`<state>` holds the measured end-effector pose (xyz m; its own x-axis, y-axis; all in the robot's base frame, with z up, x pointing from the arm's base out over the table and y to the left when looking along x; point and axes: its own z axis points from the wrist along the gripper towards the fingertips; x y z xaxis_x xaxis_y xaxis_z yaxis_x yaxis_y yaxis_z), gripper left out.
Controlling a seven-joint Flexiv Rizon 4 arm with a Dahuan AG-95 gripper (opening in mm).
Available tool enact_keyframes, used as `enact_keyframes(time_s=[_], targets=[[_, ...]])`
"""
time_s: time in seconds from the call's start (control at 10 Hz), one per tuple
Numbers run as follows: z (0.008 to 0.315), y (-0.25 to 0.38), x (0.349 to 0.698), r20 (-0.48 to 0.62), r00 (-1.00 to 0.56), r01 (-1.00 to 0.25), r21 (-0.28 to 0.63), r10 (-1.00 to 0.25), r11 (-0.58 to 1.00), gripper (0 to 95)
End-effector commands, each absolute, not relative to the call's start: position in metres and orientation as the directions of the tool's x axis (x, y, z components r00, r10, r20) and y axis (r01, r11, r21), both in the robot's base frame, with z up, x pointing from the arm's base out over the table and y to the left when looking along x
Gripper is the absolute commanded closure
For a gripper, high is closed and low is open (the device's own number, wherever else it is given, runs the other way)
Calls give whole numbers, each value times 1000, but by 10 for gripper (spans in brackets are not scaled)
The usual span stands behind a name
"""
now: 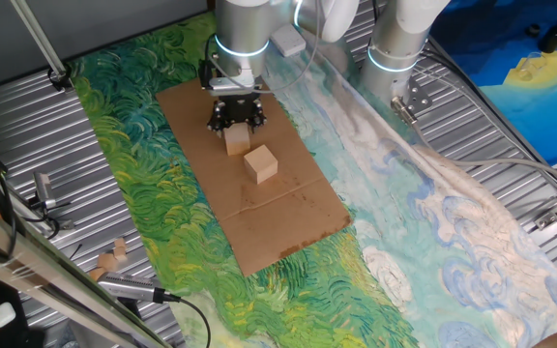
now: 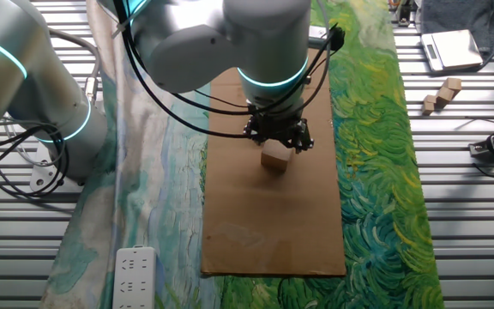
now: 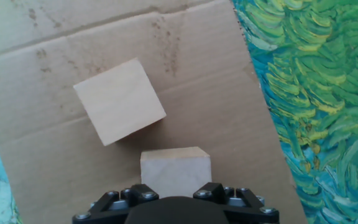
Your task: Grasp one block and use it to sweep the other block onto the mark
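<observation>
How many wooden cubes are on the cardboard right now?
2. One cube sits directly under the gripper; the other cube lies just ahead of it on the cardboard, close by. The other fixed view shows only one, so the arm hides the second there.

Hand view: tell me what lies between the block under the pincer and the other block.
Nothing lies there. In the hand view the block under the gripper and the other block are parted only by a thin strip of bare cardboard.
</observation>
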<state>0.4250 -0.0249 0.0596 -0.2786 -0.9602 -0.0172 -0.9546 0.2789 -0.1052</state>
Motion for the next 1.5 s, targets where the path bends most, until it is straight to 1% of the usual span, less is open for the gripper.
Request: enact_keyframes(time_s=[0.1,0.4,0.5,1.3,1.5], targets=[[59,-25,426,-2,-306,-946,-109,-952,304,190],[59,-25,426,1,-316,-943,-109,-949,314,190],[59,-25,426,5,-326,-939,-112,-945,324,380],[59,-25,426,34,-334,-937,-122,-942,328,380],[59,-25,426,30,-323,-941,-118,-946,317,0]])
